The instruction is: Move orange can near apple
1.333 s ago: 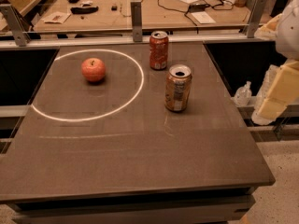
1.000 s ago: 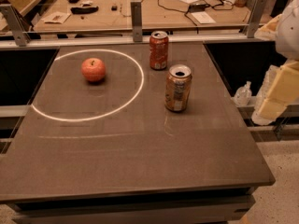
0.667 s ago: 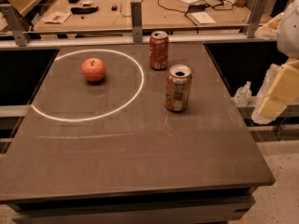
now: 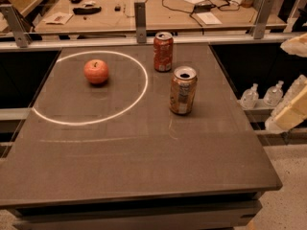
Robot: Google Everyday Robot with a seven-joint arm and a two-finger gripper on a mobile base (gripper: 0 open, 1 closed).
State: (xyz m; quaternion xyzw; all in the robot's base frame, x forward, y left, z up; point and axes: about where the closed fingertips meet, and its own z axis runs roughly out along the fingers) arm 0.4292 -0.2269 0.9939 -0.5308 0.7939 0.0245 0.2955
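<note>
Standing to the left of the gripper (image 4: 293, 110), at the back edge of the dark table (image 4: 144, 166), is a redder can (image 4: 163, 51), and a thin white ring (image 4: 142, 92) on the table top curves between the orange can (image 4: 183, 90) and the apple (image 4: 96, 71). The orange can is upright and is the nearest thing on the table to the gripper's left, orange-brown with a pale patch low on its side and a silver top. The round red apple sits inside the ring, farthest from the gripper. The gripper shows only as pale pieces at the right edge, off the table, and it is open.
</note>
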